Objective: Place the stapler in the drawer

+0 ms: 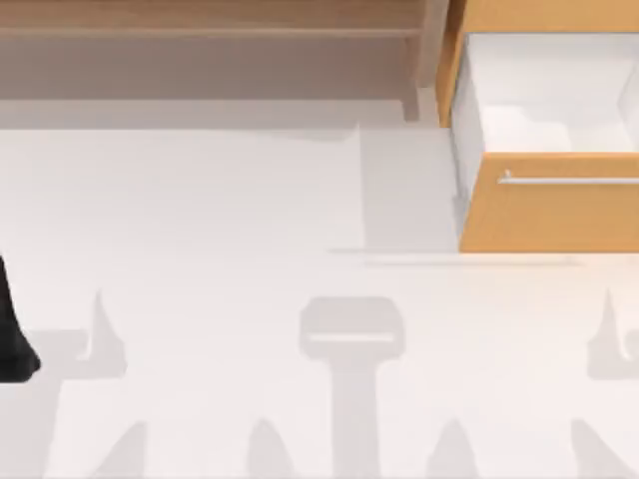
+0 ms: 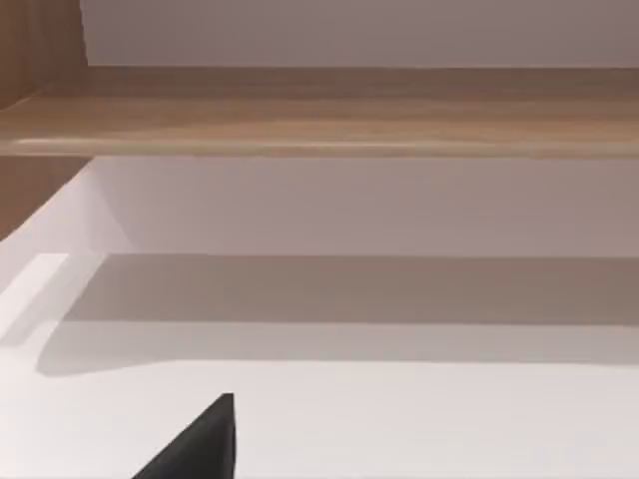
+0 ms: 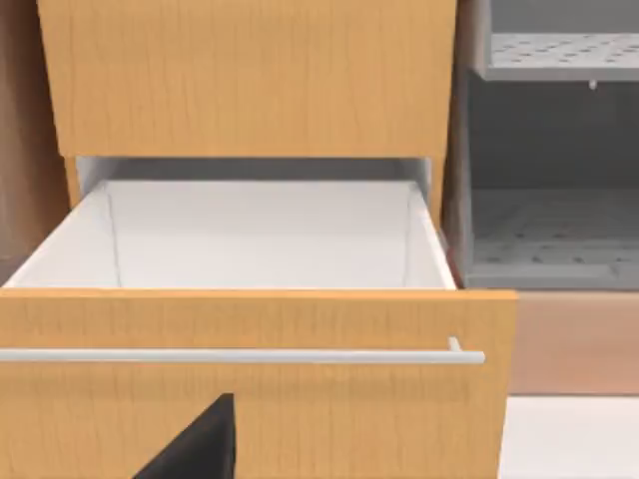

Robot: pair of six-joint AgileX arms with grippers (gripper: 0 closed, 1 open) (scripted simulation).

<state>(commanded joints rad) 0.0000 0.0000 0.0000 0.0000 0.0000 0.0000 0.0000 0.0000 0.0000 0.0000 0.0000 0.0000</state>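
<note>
white table [image 1: 200, 200] takes up most of the top view, with grey arm shadows along its near edge. the pale wood shelf [image 1: 200, 40] runs along the far side from the left to past the middle; your left wrist view looks at its board [image 2: 319, 110] edge-on, with bare table under it. the drawer [image 1: 549, 210] sits at the far right of the table, pulled open toward the near side. its long axis runs left-right, the orange-tan front faces the near edge and the white inner walls show behind it. the right wrist view faces that front [image 3: 349, 419] square on and looks over its top edge into the white box, with a second orange panel [image 3: 250, 80] closed above it and a grey perforated rack [image 3: 549, 230] beside it. the silver bar handle [image 1: 569, 181] lies horizontal across the front, parallel to the drawer's long axis, and is seen close in the right wrist view [image 3: 240, 355]. a tall black tapering shape [image 1: 15, 339] stands at the table's left edge. left gripper [image 2: 195, 444] is a black wedge over bare table, touching nothing you can see; released or clenched, can't tell. right gripper [image 3: 195, 444] is a like wedge before the drawer front, below the handle; contact and state, can't tell. stapler: position and heading, can't tell.
</note>
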